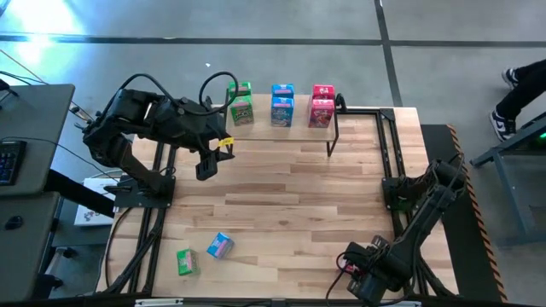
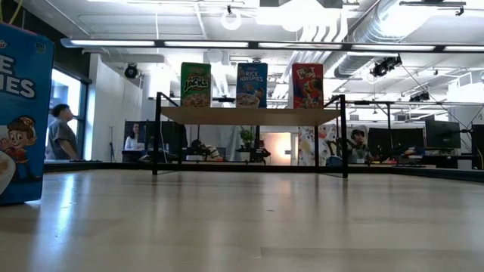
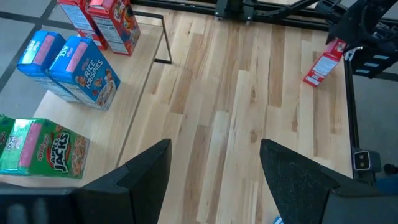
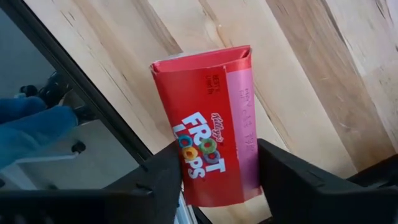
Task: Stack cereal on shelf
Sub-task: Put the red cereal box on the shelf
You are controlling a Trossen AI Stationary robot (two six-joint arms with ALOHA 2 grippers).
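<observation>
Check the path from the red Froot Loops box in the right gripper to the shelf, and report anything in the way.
Nothing visible blocks it. The right gripper holds the red box at the table's near right corner; bare tabletop lies between it and the shelf.

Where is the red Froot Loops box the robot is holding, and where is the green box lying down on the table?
Red Froot Loops box [image 4: 208, 146]: right wrist view, printed front face, between the right gripper's fingers.
Green box [image 1: 184, 262]: high view, middle of its top face, near the table's front edge.
</observation>
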